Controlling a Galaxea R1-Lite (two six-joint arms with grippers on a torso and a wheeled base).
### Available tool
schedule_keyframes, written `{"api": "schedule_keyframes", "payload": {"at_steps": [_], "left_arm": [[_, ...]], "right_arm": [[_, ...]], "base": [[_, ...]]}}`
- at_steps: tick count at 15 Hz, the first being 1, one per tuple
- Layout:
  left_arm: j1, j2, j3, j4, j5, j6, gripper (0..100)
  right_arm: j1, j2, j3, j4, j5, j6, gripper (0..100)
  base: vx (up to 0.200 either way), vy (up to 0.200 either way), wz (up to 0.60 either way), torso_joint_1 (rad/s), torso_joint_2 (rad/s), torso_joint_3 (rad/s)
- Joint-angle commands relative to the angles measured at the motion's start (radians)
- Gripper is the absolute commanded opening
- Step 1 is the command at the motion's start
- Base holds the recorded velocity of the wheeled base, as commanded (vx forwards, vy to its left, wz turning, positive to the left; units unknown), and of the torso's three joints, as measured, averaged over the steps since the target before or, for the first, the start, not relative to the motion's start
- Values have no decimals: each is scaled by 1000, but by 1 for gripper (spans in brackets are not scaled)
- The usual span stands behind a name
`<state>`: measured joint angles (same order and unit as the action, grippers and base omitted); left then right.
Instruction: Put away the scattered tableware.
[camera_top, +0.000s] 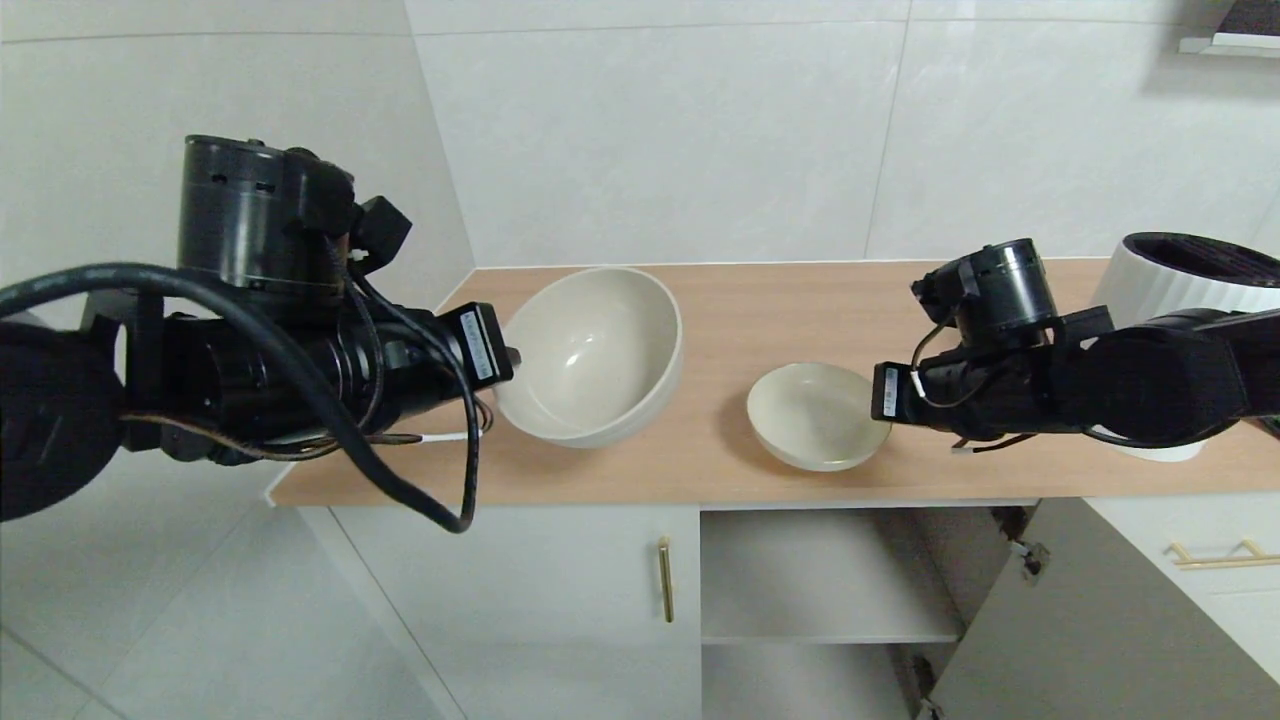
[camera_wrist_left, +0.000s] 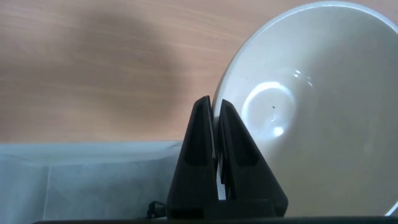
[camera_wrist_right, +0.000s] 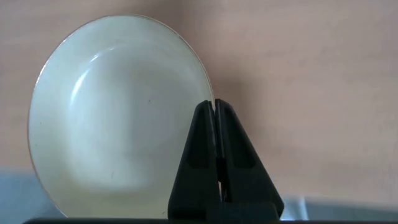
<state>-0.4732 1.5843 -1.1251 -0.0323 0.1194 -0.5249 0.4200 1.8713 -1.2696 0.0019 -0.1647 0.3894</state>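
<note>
A large cream bowl (camera_top: 592, 355) is tipped on its side at the left of the wooden countertop (camera_top: 790, 300). My left gripper (camera_top: 508, 357) is shut on its left rim, and the left wrist view shows the fingers (camera_wrist_left: 202, 124) pinching the edge of the large bowl (camera_wrist_left: 311, 112). A smaller cream bowl (camera_top: 815, 415) sits tilted near the counter's front edge. My right gripper (camera_top: 882, 398) is shut on its right rim; in the right wrist view the fingers (camera_wrist_right: 204, 124) clamp the edge of the small bowl (camera_wrist_right: 118, 118).
A white ribbed container (camera_top: 1190, 285) stands at the counter's right end behind my right arm. Below the counter an open cabinet (camera_top: 810, 575) shows a shelf, beside a closed door with a gold handle (camera_top: 664, 578). Tiled walls close off the back and left.
</note>
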Motion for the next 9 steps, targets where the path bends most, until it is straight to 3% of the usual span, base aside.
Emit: {"api": "schedule_keyframes", "payload": {"at_steps": [1, 3, 9], "left_arm": [[-21, -67, 110, -47, -1, 22, 0], [-21, -110, 177, -61, -1, 45, 0], [-33, -148, 346, -64, 0, 39, 0]], "right_arm": [[2, -119, 26, 79, 68, 8, 0], [17, -178, 68, 153, 99, 9, 0], [60, -304, 285, 151, 105, 9, 0]], "base": [[0, 0, 0, 0, 0, 0], [0, 0, 0, 0, 0, 0], [0, 0, 0, 0, 0, 0]]}}
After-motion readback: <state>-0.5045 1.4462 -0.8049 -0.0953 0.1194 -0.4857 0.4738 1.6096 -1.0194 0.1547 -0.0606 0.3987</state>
